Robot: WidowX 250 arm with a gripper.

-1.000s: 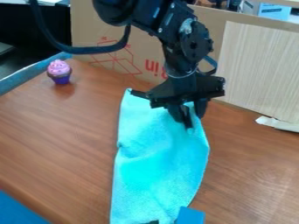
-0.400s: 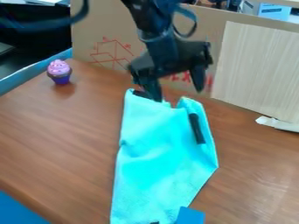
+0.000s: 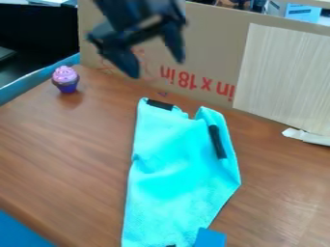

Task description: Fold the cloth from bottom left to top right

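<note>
We've got the cloth (image 3: 171, 169) on the bench (image 3: 64, 144), its long axis running down the view; its top edge lies nearest our jaws, below them and slightly rightward in view; they're spread wide, holding nothing; another grasp would likely mean descending.

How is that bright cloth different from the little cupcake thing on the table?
The cloth lies spread low and creased, while the cupcake stands upright. The cloth is turquoise with black strips; the cupcake is pink on top and purple at its base. The cloth covers far more of the table than the cupcake does. Both rest on the table, away from the gripper.
</note>
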